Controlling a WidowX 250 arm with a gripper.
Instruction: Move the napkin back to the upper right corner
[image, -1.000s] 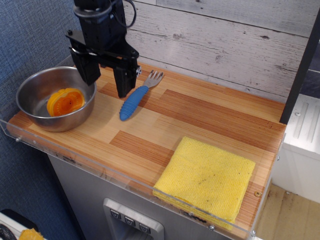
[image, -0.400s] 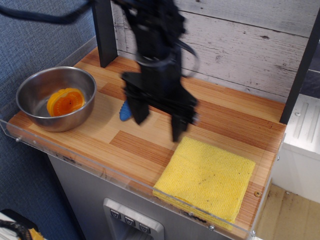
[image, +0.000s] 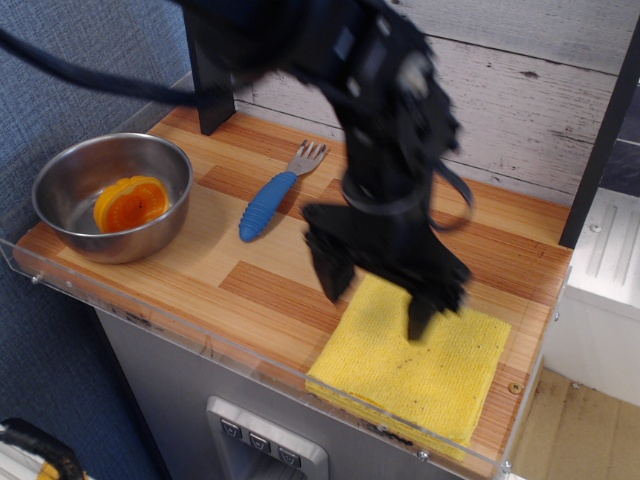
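a: since the earlier frame the gripper (image: 378, 298) had swung from the far left, by the fork (image: 279, 188), across to the near right, where its spread fingers stood over the napkin's (image: 415, 355) left half.

b: and the napkin itself?

a: it lay flat in the near right corner of the desk (image: 290, 275), against the clear front lip, not yet gripped as far as i could tell.

b: how should it have grabbed it?

a: i'd have pinched one edge firmly, lifted slightly, then dragged toward the upper right corner (image: 545, 222) without unfolding it.

b: the arm's pose?

a: it leaned down from the far left, wrist tilted, blurred by motion.
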